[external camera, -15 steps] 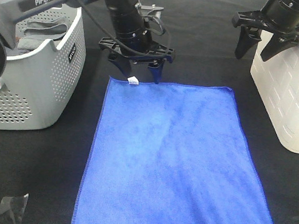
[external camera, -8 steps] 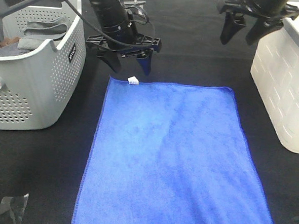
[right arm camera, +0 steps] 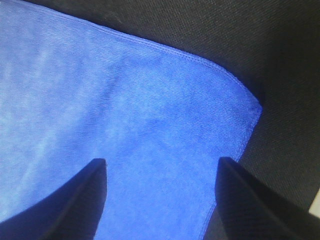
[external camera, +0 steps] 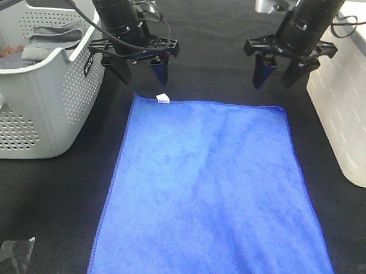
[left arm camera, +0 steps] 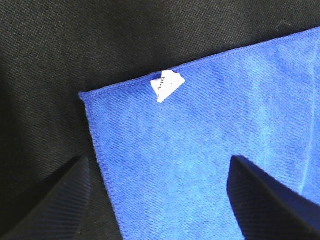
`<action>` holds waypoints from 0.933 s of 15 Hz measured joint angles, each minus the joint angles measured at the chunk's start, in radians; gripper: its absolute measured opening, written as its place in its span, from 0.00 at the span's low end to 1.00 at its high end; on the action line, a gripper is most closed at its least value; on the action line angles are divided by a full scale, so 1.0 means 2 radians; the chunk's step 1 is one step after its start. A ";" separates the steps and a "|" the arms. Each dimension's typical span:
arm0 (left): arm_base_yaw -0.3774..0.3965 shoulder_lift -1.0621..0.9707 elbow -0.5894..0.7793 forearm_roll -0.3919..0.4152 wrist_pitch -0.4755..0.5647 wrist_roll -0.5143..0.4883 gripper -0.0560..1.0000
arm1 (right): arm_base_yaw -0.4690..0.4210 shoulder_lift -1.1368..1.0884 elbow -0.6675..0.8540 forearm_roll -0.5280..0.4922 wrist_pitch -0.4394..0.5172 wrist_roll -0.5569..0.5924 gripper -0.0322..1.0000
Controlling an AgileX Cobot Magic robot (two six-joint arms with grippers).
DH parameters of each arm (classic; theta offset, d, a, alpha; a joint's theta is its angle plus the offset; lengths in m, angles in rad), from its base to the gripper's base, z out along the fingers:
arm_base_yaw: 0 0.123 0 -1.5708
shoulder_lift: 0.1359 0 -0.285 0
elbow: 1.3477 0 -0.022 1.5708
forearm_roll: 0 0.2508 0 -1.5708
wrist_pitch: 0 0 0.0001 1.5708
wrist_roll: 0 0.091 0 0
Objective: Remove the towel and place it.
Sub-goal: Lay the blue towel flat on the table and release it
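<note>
- Towel (external camera: 217, 195), royal blue, spread flat on black table cover (external camera: 55, 197) in ext. high view, long side running toward cam, white tag (external camera: 163, 98) at far-left corner.
- Just beyond that tagged corner, left gripper (external camera: 143, 77) hanging clear of towel, jaws apart, empty.
- Near far-right corner, right gripper (external camera: 274, 82) likewise raised, jaws spread wide, nothing held.
- Left of towel, grey perforated basket (external camera: 48, 110) w/ grey cloth (external camera: 49, 32) and brownish cloth (external camera: 4, 55) inside.
- At right, white bin (external camera: 345, 122); at front left, crumpled scrap of clear plastic (external camera: 13, 254) on table cover.
- Left wrist view: tagged corner of towel (left arm camera: 215, 145) flat on black cover (left arm camera: 100, 45), tag (left arm camera: 166, 84) folded onto blue just inside stitched hem.
- Same view: left gripper (left arm camera: 160, 200) w/ dark fingers (left arm camera: 55, 205) set well apart, one over black cover outside side hem, other over blue; no cloth pinched.
- Right wrist view: rounded corner of towel (right arm camera: 125, 115) w/ stitched hem against black cover (right arm camera: 280, 60).
- Same view: right gripper (right arm camera: 160, 200) w/ fingers (right arm camera: 65, 205) wide apart, one over blue pile, other by side hem; no fabric betw. them.
</note>
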 joint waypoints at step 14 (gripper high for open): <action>0.027 0.045 0.000 -0.016 -0.001 0.001 0.74 | 0.000 0.070 -0.004 -0.047 -0.031 0.010 0.65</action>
